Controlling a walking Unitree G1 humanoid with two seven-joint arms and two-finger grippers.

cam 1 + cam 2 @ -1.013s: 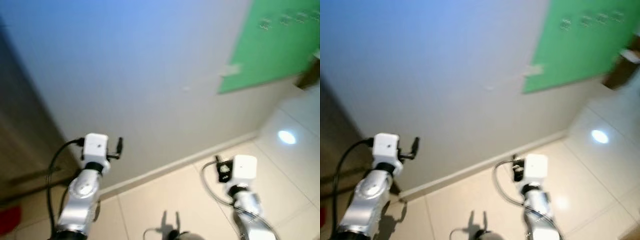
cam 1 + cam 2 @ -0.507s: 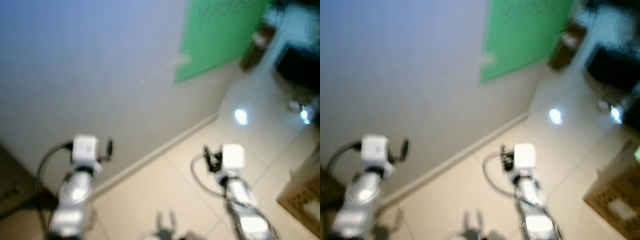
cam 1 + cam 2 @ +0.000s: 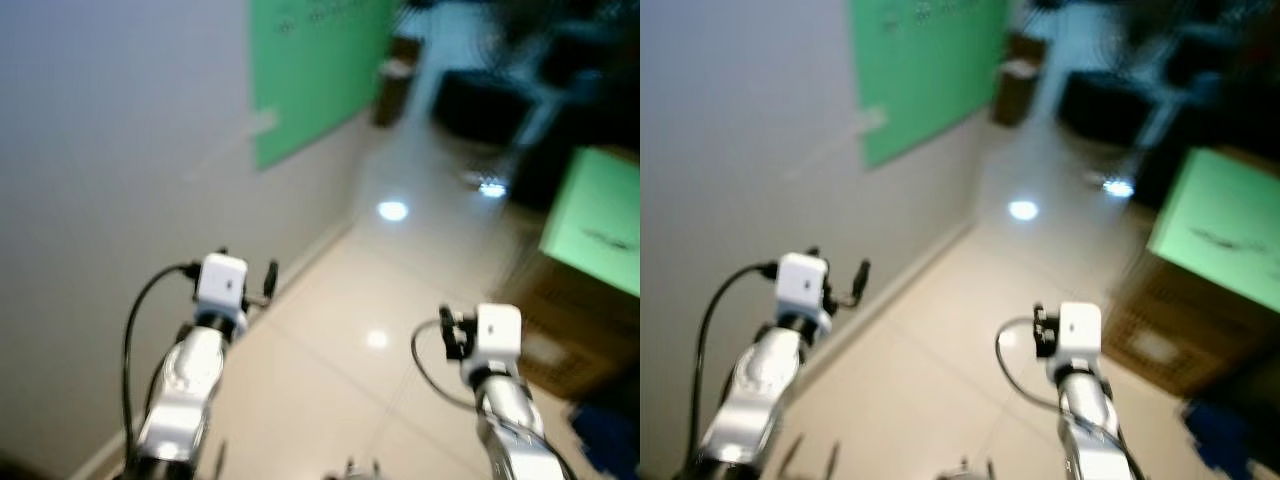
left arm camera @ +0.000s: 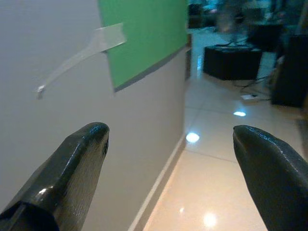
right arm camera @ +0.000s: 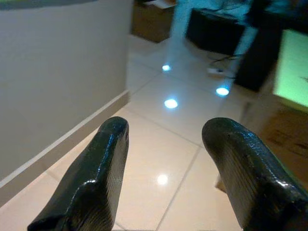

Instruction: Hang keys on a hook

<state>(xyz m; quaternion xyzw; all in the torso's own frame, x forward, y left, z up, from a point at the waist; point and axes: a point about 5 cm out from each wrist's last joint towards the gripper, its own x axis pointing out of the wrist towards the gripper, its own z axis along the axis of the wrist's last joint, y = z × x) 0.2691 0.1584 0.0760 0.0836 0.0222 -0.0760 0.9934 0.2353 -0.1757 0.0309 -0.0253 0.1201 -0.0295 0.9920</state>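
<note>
Right now both arms are held up in front of the robot, over a shiny tile floor (image 3: 330, 340). The left gripper (image 4: 171, 159) has its two black fingers (image 4: 77, 166) spread wide, with nothing between them. It points along a pale wall (image 3: 110, 180) that runs away toward 12 o'clock. The right gripper (image 5: 166, 163) has its fingers (image 5: 103, 163) a little apart, and it holds nothing too.

On the wall, up at about 11 o'clock, hangs a big green board (image 3: 315, 70). A strip of clear tape (image 4: 82, 53) sticks out from the board's lower corner and lies flat on the wall. A light strip of skirting (image 5: 62, 144) runs along the bottom of the wall where it meets the floor.

Bright spots of light (image 3: 392, 210) shine on the tiles at 12 o'clock. Far off, at about 1 o'clock, stands a low black box (image 4: 231, 60), and a small brown bin (image 3: 392, 90) stands near the wall beside the board. At 3 o'clock there is a brown cardboard box (image 3: 560, 320) with a green sheet (image 3: 598, 220) lying flat on top of it.

The head views are blurry. I cannot make out any keys or any hook in these pictures, so I cannot tell where they are.
</note>
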